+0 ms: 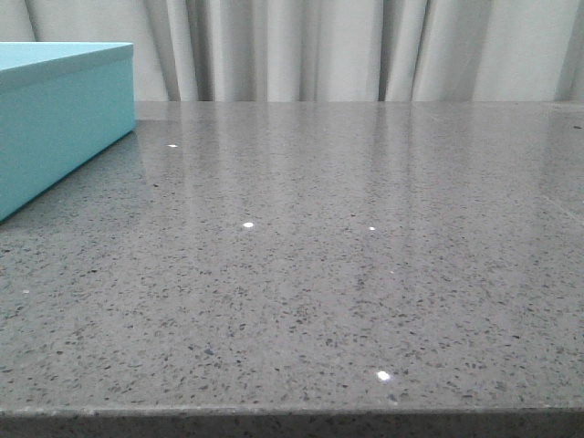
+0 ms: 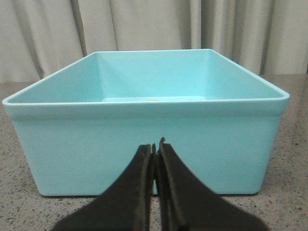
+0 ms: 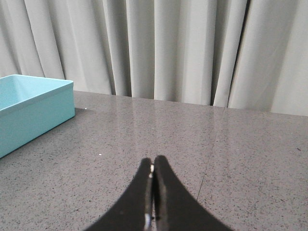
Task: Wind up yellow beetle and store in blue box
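One container on the bench: the blue box (image 2: 144, 144), open-topped, no lid on it, sitting flat on the grey speckled table (image 1: 347, 274). Front view catches only its corner at the far left edge (image 1: 55, 119). Left wrist view looks straight over the near rim into the interior; walls and most of the floor read as plain turquoise. A small yellow-orange fleck (image 2: 153, 101) shows just above the near rim line, low against the back wall; too small to say whether it is the yellow beetle or a mark, so the beetle's position cannot be confirmed from any view.

Left gripper (image 2: 156, 147): dark fingers pressed together tip to tip, nothing between them, hanging just outside the box's near wall. Right gripper (image 3: 153, 166): fingers likewise closed with no gap, holding nothing, over bare table well apart from the box, which sits off to its side (image 3: 29, 110).

Pale pleated curtain (image 3: 183, 48) runs behind the table's far edge in all three views.

Only the wrist views show any of the box interior; front view shows neither gripper.
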Controlling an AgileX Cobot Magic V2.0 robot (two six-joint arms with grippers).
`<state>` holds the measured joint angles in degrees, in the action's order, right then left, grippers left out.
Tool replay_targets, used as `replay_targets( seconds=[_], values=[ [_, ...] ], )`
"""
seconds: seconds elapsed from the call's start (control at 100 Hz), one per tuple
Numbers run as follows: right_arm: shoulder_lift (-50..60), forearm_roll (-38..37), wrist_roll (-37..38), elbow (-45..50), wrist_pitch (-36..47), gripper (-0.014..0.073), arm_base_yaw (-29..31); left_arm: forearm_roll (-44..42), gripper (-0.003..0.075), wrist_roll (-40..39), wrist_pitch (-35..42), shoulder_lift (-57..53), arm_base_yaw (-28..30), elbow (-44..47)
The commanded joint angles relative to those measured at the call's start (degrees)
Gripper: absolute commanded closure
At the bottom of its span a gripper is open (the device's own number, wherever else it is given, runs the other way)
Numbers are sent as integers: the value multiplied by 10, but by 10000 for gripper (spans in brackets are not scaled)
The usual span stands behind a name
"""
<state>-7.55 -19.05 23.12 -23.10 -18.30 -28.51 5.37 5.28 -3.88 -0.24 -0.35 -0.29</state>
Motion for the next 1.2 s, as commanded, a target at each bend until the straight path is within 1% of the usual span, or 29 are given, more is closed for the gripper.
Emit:
replay_targets(
  seconds=[0.0, 0.07, 0.15, 0.22, 0.29, 0.39, 0.57, 0.69, 0.8, 0.84, 0.96, 1.19],
  values=[
    [-12, -3, -17, -7, 65, 662, 9, 5, 741, -5, 45, -18, 0, 26],
    [-16, 42, -71, 10, 116, 662, 27, 5, 741, -5, 45, -18, 0, 26],
    [-18, 118, -140, 38, 183, 662, 63, 5, 741, -5, 45, -18, 0, 26],
    [-18, 170, -165, 68, 238, 662, 98, 5, 741, -5, 45, -18, 0, 26],
    [-18, 175, -165, 97, 272, 662, 135, 5, 741, -5, 45, -18, 0, 26],
    [-13, 173, -165, 125, 264, 662, 181, 5, 741, -5, 45, -18, 0, 26],
    [13, 156, -165, 180, 267, 662, 245, 5, 741, -5, 45, -18, 0, 26],
    [34, 156, -165, 211, 268, 662, 275, 5, 741, -5, 45, -18, 0, 26],
    [56, 157, -161, 236, 268, 662, 285, 5, 741, -5, 45, -18, 0, 26],
    [64, 157, -159, 235, 247, 662, 285, 5, 741, -5, 45, -18, 0, 26],
    [94, 156, -159, 235, 222, 662, 285, 5, 741, -5, 45, -18, 0, 26],
    [93, 156, -159, 236, 214, 662, 285, 5, 741, -5, 45, -18, 0, 26]
  ],
)
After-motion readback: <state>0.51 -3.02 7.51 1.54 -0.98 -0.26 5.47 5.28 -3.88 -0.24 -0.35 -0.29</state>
